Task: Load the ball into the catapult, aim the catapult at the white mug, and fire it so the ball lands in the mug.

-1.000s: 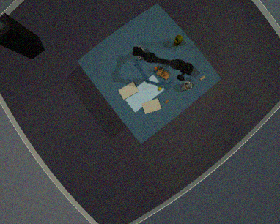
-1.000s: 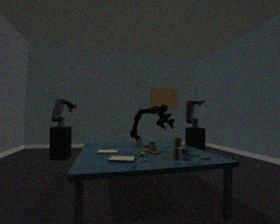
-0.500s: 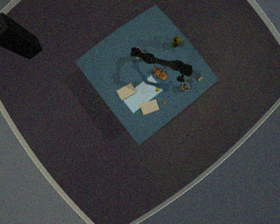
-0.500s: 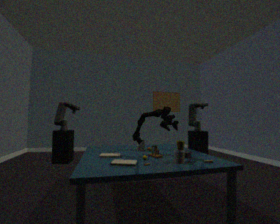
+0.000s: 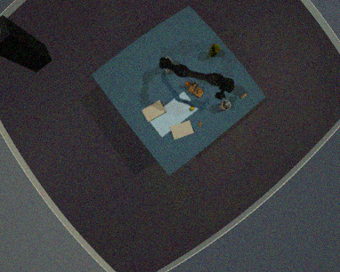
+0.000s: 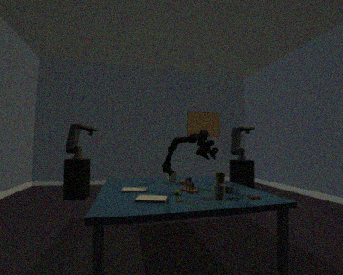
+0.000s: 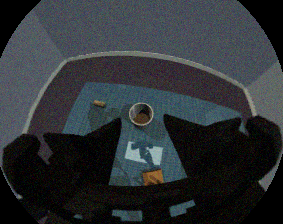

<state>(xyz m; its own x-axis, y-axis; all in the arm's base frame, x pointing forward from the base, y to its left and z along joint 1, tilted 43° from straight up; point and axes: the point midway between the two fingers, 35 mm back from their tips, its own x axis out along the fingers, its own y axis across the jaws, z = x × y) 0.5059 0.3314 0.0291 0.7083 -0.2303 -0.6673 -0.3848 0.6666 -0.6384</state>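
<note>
From my top view, working left to right across the blue table [image 5: 122, 77]: a tan card [image 5: 153, 110] lies at the left of the clutter, touching a pale sheet of paper [image 5: 173, 116], and a second tan card [image 5: 182, 130] overlaps the sheet's lower right corner. The yellow ball [image 5: 191, 108] sits on the table at the sheet's right edge, not loaded. Just above it is the orange catapult [image 5: 195, 89], close under the dark arm [image 5: 193, 74], which reaches from its base near the table's middle out toward the right. The gripper [image 5: 221, 93] hangs in the air at the arm's far end, directly beside and above the white mug [image 5: 224, 105]. A yellow-green object [image 5: 214, 50] stands alone toward the far corner, well apart from everything else.

In the exterior view the gripper [image 6: 208, 152] is held high over the table, above the mug [image 6: 220, 190], touching nothing.

Through the wrist camera I see the two dark fingers framing the mug [image 7: 141, 113], upright with its mouth open toward me, and the catapult [image 7: 150, 177] lower in the gap. The claw is released, its fingers partly drawn in and grasping nothing.
</note>
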